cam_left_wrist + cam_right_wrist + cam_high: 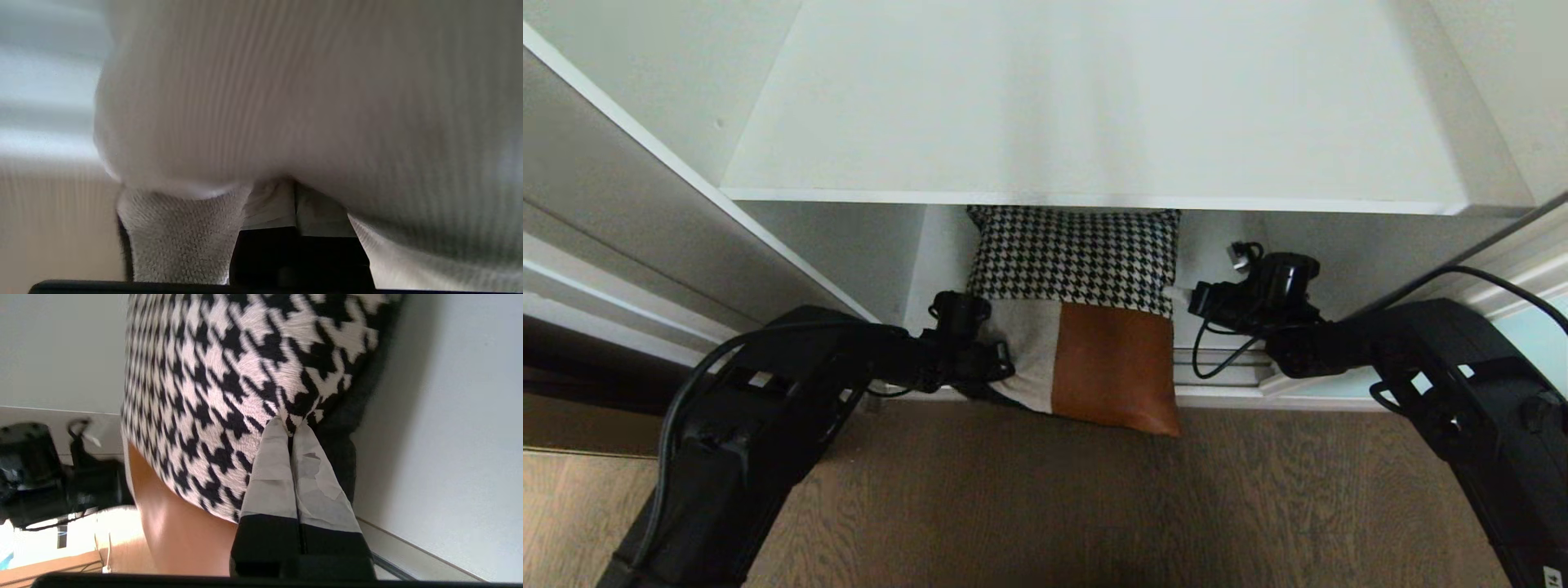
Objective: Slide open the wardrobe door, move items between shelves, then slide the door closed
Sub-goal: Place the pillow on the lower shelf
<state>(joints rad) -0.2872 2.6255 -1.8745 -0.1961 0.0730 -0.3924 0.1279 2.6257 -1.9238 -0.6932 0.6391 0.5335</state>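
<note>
One item (1086, 327), a soft patchwork piece of black-and-white houndstooth, beige and rust-orange, hangs between my two grippers just in front of the lower compartment, under the white shelf (1094, 106). My left gripper (1003, 363) is shut on its beige edge; in the left wrist view the gripper (294, 183) pinches the beige cloth (286, 102). My right gripper (1178, 292) is shut on the houndstooth edge, and in the right wrist view the gripper (292, 426) bites into the houndstooth cloth (229, 367). A strip of the pale aqua sliding wardrobe door (1539, 335) shows at the far right.
White side walls (849, 245) flank the lower compartment, with the door tracks (1225, 367) along its front. Brown wood-grain floor (1045, 506) lies in front. A grey panel (605, 204) runs along the left. The left arm (36, 473) shows in the right wrist view.
</note>
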